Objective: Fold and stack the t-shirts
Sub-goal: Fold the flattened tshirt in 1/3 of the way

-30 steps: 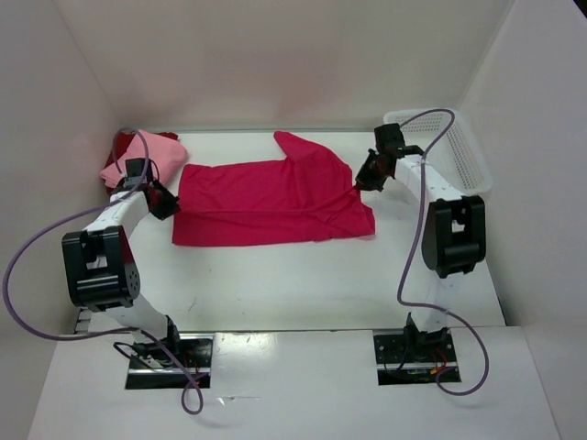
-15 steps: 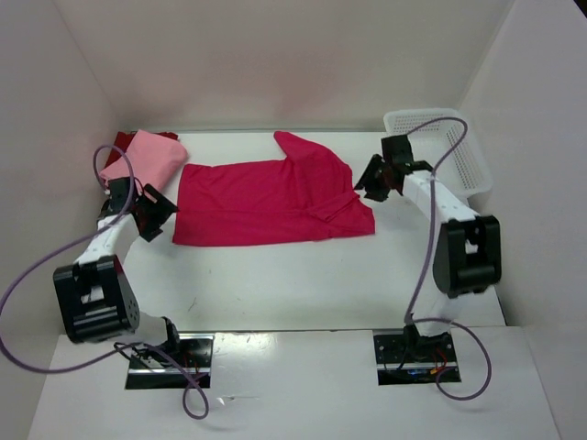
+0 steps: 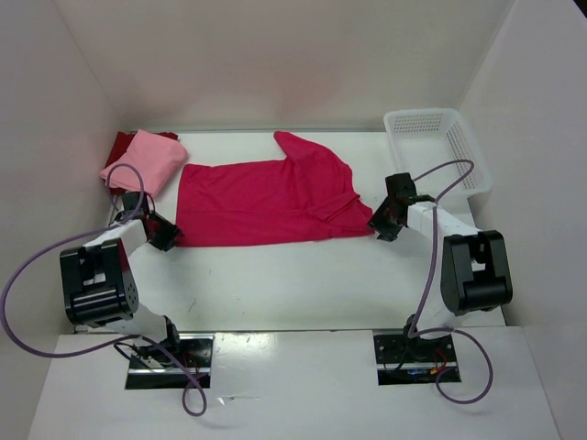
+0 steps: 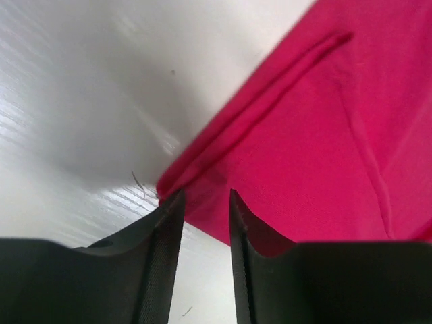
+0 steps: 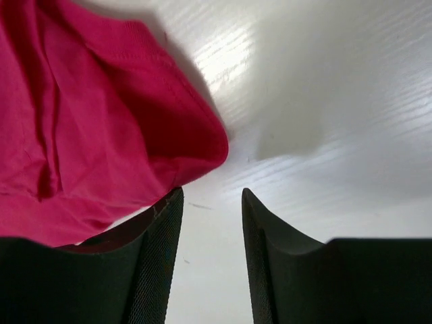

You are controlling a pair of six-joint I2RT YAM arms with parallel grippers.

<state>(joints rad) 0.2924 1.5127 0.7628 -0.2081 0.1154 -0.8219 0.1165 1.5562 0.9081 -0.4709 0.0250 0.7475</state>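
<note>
The bright magenta t-shirt [image 3: 271,202] lies spread flat across the middle of the table, with one sleeve sticking out at the back right. A light pink t-shirt [image 3: 147,158] rests folded on a dark red one [image 3: 117,145] in the back left corner. My left gripper [image 3: 165,234] sits low at the magenta shirt's near left corner. In the left wrist view the left gripper [image 4: 206,199] is open, and the hem [image 4: 202,162] lies just past its tips. My right gripper [image 3: 383,225] is at the near right corner. The right gripper [image 5: 211,192] is open over bare table, with the cloth corner [image 5: 169,142] beside its left finger.
A white mesh basket [image 3: 440,151] stands at the back right, close behind the right arm. White walls close in the table on the left, back and right. Both arms' cables loop out to the sides.
Both grippers were shut at the magenta shirt's side edges a second ago. They have opened and moved toward the near corners. The shirt's right side still lies creased.
</note>
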